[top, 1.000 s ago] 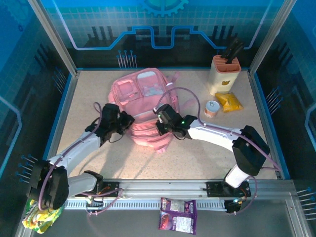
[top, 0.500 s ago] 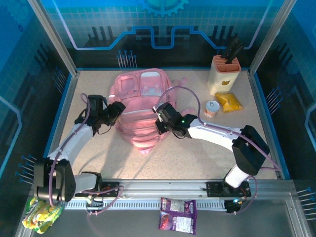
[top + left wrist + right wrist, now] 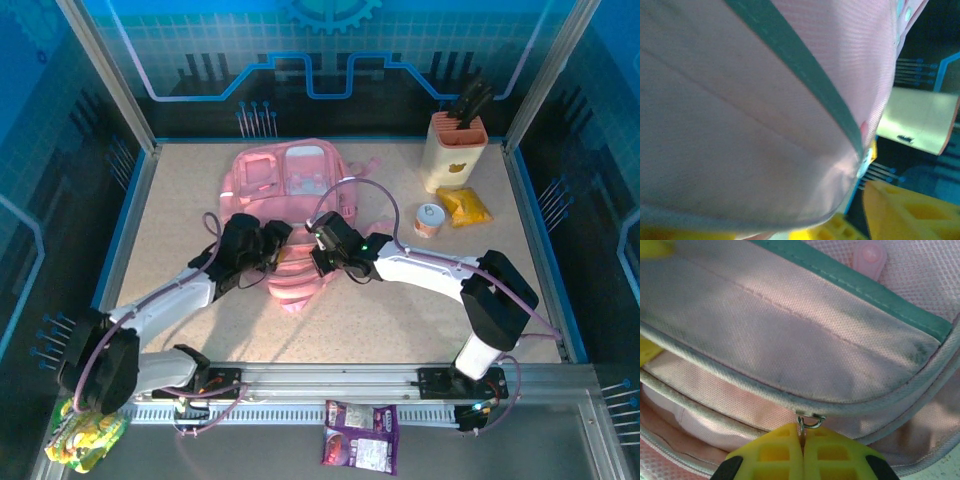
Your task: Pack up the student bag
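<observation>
On the counter (image 3: 400,320) I see my right gripper (image 3: 802,434), jaws pinched together on a metal zip ring (image 3: 810,421) at the near edge of the pink student bag (image 3: 290,180), while my left gripper (image 3: 270,242) sits against the bag from nine o'clock, its jaws partly open, and I cannot tell whether they are moving, the bag stretching toward twelve o'clock.

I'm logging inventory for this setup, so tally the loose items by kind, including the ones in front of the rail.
Backpack: 1
Knife block: 1
Can: 1
Packets: 3 (yellow, purple, yellow-green)
Total: 6
</observation>
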Controlling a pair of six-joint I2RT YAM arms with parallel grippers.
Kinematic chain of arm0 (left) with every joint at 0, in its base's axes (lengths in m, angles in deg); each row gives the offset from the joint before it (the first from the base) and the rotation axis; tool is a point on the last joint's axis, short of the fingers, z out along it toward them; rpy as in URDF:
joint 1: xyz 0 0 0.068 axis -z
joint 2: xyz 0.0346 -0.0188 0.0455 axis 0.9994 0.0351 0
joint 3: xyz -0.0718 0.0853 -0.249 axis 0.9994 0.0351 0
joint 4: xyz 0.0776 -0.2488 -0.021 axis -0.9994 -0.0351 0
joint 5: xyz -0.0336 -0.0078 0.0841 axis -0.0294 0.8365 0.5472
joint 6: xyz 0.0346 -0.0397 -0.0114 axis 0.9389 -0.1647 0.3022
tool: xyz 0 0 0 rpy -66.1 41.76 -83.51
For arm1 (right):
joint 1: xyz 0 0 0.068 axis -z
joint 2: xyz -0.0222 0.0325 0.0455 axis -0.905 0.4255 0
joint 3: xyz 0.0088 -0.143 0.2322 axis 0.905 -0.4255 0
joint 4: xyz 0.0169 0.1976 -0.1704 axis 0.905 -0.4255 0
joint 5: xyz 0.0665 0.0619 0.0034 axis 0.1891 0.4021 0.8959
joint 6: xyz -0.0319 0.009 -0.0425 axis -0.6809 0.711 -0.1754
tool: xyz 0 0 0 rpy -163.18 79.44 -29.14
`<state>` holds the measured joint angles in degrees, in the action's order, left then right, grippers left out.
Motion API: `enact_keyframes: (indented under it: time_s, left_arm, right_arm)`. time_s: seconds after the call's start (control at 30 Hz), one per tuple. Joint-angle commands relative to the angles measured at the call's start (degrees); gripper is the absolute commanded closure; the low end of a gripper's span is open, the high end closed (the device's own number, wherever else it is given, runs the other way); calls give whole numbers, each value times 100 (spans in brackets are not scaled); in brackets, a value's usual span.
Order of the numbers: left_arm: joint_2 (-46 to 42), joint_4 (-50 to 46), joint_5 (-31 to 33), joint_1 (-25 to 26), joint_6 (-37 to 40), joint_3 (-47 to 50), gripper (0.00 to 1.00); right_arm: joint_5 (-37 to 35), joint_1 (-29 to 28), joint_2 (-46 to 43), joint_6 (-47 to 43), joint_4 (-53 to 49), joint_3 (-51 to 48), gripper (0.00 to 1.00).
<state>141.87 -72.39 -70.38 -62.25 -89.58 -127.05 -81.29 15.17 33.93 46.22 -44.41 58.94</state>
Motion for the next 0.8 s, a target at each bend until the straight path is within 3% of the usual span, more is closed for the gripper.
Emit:
enact_keyframes:
  time_s: [0.0,0.1,0.2,0.5,0.77]
  left_arm:
    - [227,186,489,55,-166,-237,59]
    - [194,-136,776,41,86,-243,85]
    - [141,-541,620,-201,557,-356,100]
    - [-217,-1329,-614,-1271,2211,-449,100]
    - [79,-1461,-1190,-1334,2868,-810,100]
  right_arm:
    - [-173,-84,30,10,-87,149,100]
    - [-250,61,-51,-34,-168,136,100]
    - [-317,239,-145,-140,-216,114,100]
    - [-551,823,113,-540,176,219,100]
    - [-645,932,562,-878,248,856,100]
